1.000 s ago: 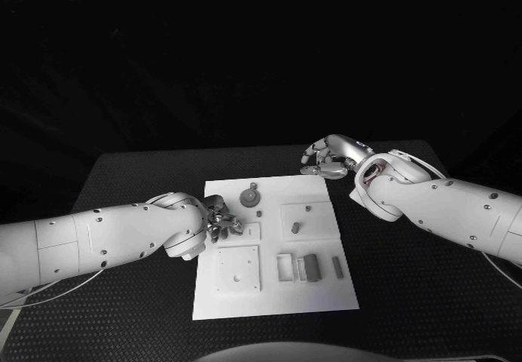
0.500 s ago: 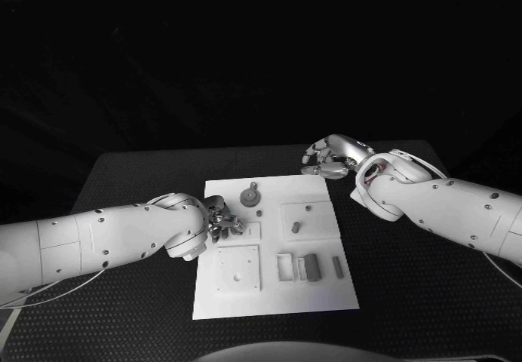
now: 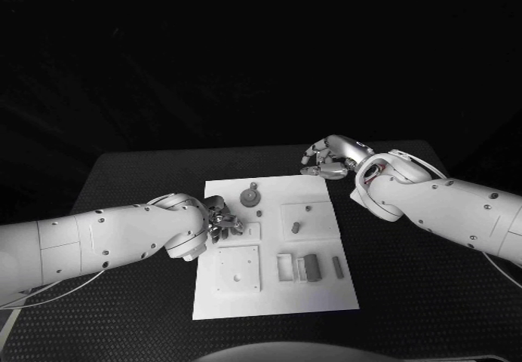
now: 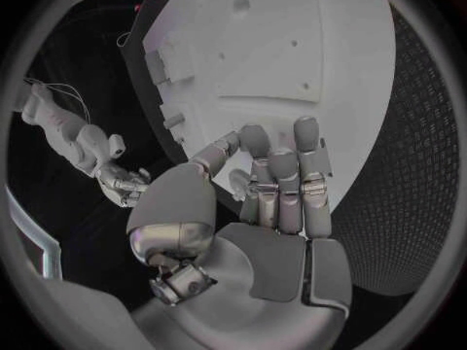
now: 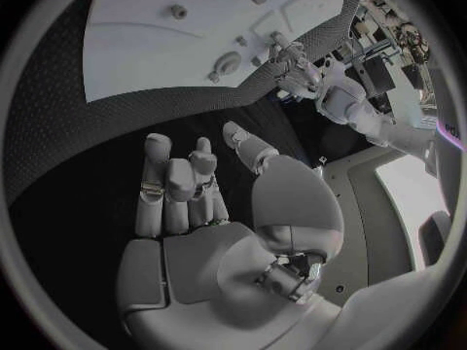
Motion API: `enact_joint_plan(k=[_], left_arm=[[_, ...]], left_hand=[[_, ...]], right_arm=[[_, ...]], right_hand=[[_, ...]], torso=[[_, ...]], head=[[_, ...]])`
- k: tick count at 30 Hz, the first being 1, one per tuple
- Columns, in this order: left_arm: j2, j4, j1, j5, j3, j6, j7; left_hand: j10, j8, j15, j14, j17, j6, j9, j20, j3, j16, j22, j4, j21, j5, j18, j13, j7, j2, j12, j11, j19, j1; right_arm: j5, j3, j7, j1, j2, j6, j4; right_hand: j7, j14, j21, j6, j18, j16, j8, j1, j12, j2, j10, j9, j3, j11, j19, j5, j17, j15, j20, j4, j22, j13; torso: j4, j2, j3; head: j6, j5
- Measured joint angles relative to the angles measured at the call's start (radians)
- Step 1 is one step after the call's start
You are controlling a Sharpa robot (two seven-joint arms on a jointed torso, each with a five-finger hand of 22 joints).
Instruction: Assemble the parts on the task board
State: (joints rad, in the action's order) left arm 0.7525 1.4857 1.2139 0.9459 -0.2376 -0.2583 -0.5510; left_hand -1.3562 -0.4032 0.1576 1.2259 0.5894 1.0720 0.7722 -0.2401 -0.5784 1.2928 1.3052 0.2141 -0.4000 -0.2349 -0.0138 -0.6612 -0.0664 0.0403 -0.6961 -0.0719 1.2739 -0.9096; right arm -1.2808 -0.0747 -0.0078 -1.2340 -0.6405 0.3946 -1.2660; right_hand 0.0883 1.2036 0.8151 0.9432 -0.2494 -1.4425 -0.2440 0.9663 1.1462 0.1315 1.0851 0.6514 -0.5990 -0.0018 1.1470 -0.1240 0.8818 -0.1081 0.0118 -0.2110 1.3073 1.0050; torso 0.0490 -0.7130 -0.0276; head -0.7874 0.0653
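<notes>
Movement: pretty much nothing since a second ago, both arms and every part sit where they were.
Left hand (image 3: 221, 223): hovering low over the middle-left area of the task board (image 3: 272, 298), fingers (image 4: 279, 180) bunched loosely together. Can't tell whether a small part is pinched under the fingertips.
Right hand (image 3: 329, 160): parked off the board's far-right corner over the worktop (image 3: 142, 170), fingers (image 5: 175, 180) lightly curled and apart, holding nothing. My guess is it's just keeping clear.
Parts: round gear piece (image 3: 250, 197) just beyond the left fingers, small peg (image 3: 295, 225) to their right, slotted blocks (image 3: 309, 266) further along the near side.
Next: likely seating something in the board right below the left fingers.
</notes>
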Motion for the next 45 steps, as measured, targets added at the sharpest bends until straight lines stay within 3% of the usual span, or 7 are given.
enact_joint_plan(k=[12,18,25,32,45], left_arm=[[-0.001,-0.003,0.0,-0.006,0.0,0.002,0.001],[-0.001,-0.005,-0.001,-0.009,-0.001,0.007,0.001],[-0.003,-0.005,-0.002,-0.013,-0.001,0.014,0.001],[-0.004,-0.005,-0.002,-0.015,-0.001,0.017,0.001],[-0.004,-0.005,-0.003,-0.023,-0.001,0.017,0.006]], left_hand=[[-0.001,-0.004,0.002,0.002,-0.013,0.002,0.008,-0.005,0.01,0.012,0.003,-0.01,0.0,0.011,0.0,0.0,0.002,-0.002,-0.005,-0.001,0.012,-0.002],[-0.004,-0.011,0.008,0.008,-0.022,0.012,0.011,-0.017,0.013,0.016,0.003,-0.019,0.0,0.031,0.0,0.0,0.012,0.022,-0.005,-0.004,0.024,0.023],[-0.005,-0.006,0.005,0.005,-0.032,0.015,0.01,-0.021,0.014,0.023,0.003,-0.034,0.0,0.062,0.0,0.001,0.015,0.039,-0.009,-0.005,0.028,0.036],[-0.003,-0.006,0.005,0.005,-0.047,0.017,0.012,-0.023,0.017,0.031,0.003,-0.051,0.004,0.133,0.0,0.003,0.017,0.059,-0.013,-0.003,0.03,0.046],[-0.003,-0.006,0.005,0.005,-0.059,0.02,0.013,-0.023,0.028,0.039,0.002,-0.076,0.008,0.174,0.0,0.007,0.02,0.077,-0.013,-0.003,0.033,0.064]], right_arm=[[0.0,0.0,-0.001,0.0,0.001,-0.001,0.003],[0.0,0.0,-0.001,0.0,0.001,-0.001,0.004],[0.0,0.0,-0.001,0.0,0.002,-0.001,0.004],[0.0,0.0,-0.002,0.0,0.002,-0.001,0.004],[0.0,0.0,-0.002,0.0,0.001,-0.001,0.004]], right_hand=[[0.0,0.0,0.0,0.0,0.0,0.0,0.004,-0.004,0.0,-0.004,-0.004,0.0,0.0,0.004,0.0,0.0,0.0,0.0,0.0,0.0,0.0,-0.001],[0.002,0.0,0.0,-0.002,0.0,0.0,0.004,-0.004,0.0,-0.004,-0.004,0.0,0.0,0.004,-0.002,0.0,0.0,0.0,-0.002,0.0,0.0,-0.001],[0.002,-0.001,0.0,-0.002,-0.002,0.004,0.004,-0.004,0.0,-0.004,-0.004,0.0,0.0,0.004,-0.003,0.0,0.0,0.001,-0.003,0.0,0.0,-0.001],[0.002,-0.002,0.0,-0.002,-0.003,0.004,0.004,-0.004,0.0,-0.004,-0.004,0.0,0.0,0.004,-0.003,0.0,0.0,0.002,-0.003,0.0,0.001,-0.001],[0.002,-0.002,0.0,-0.002,-0.003,0.004,0.004,-0.004,0.0,-0.004,-0.004,0.0,0.0,0.004,-0.004,0.0,0.0,0.002,-0.004,0.0,0.001,-0.001]], torso=[[0.0002,0.0,-0.0001],[0.0005,0.0,-0.0004],[0.0004,0.0,-0.0003],[-0.0007,0.0,0.0002],[-0.001,0.0,0.0005]], head=[[0.001,-0.001],[0.002,-0.002],[0.001,-0.004],[0.001,-0.005],[0.001,-0.006]])
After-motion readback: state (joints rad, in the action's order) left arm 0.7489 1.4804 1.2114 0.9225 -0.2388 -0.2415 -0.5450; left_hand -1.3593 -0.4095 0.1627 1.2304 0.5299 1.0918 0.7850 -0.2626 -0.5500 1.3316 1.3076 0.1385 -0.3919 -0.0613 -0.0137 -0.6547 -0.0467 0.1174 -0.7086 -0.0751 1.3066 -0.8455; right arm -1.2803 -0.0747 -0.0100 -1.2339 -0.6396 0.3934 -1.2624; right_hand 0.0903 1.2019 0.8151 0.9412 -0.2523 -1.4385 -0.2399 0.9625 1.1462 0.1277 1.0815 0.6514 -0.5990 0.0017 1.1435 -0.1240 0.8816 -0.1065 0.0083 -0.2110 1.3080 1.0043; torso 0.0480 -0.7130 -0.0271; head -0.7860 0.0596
